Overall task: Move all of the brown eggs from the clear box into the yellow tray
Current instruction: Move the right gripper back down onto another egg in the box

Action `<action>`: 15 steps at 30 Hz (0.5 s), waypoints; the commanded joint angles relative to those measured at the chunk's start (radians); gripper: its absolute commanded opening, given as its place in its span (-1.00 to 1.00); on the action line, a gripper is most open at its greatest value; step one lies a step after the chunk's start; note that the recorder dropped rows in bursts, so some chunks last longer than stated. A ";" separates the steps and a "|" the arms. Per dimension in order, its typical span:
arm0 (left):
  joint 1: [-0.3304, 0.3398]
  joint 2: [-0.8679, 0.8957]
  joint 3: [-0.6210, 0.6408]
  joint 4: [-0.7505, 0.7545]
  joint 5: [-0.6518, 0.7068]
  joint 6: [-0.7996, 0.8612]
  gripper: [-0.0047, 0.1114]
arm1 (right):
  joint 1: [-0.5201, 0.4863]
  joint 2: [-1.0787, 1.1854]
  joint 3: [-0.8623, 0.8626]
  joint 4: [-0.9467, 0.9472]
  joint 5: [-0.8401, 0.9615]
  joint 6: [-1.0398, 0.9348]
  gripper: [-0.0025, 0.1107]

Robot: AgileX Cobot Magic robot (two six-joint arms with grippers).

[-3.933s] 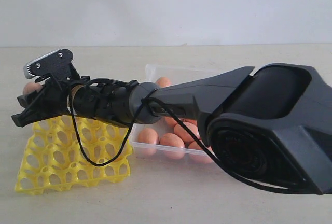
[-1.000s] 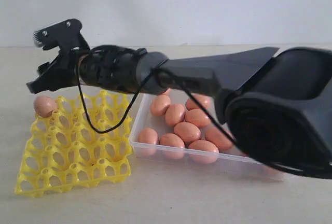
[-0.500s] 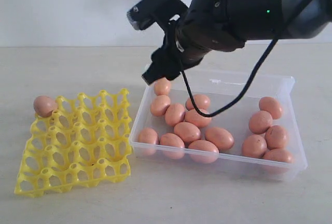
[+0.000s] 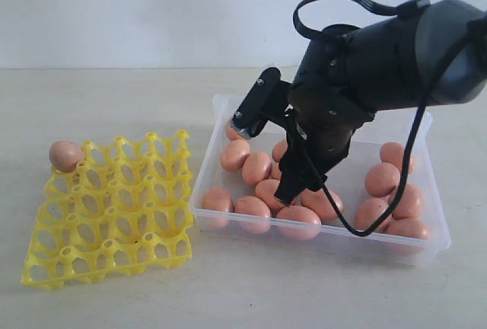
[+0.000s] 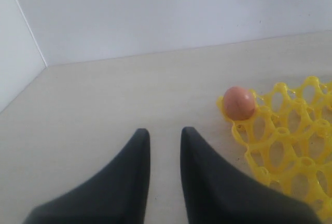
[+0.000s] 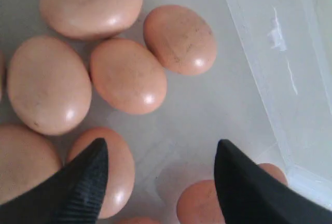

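The right gripper [image 6: 161, 149] hung open and empty above the brown eggs [image 6: 127, 76] crowded in the clear box [image 4: 430, 127]. Closing among them, I feared, it could shove or crack a neighbour.

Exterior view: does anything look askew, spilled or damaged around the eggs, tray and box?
Nothing stands out. The pinkish-brown eggs in the clear plastic box look whole, and nothing has spilled. The lone egg on the square yellow lattice tray rides high in the far corner cell, but looks seated.
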 commanded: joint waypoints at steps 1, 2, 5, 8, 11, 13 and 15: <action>0.002 -0.002 0.004 -0.002 -0.002 -0.002 -0.55 | -0.024 -0.004 0.026 -0.005 -0.039 -0.086 0.07; 0.002 -0.002 0.004 -0.002 -0.002 -0.002 -0.55 | -0.030 -0.004 0.026 -0.022 -0.054 -0.088 0.07; 0.002 -0.002 0.004 -0.002 -0.002 -0.002 -0.55 | -0.048 -0.004 0.022 -0.058 -0.073 -0.088 0.07; 0.002 -0.002 0.004 -0.002 -0.002 -0.002 -0.55 | -0.052 -0.002 0.022 -0.049 -0.049 -0.115 0.07; 0.002 -0.002 0.004 -0.002 -0.002 -0.002 -0.55 | -0.052 -0.004 0.022 -0.001 -0.018 -0.128 0.07; 0.002 -0.002 0.004 -0.002 -0.002 -0.002 -0.55 | -0.052 -0.004 0.022 0.035 -0.001 -0.125 0.07; 0.002 -0.002 0.004 -0.002 -0.002 -0.002 -0.55 | -0.052 -0.004 0.022 0.071 0.010 -0.125 0.07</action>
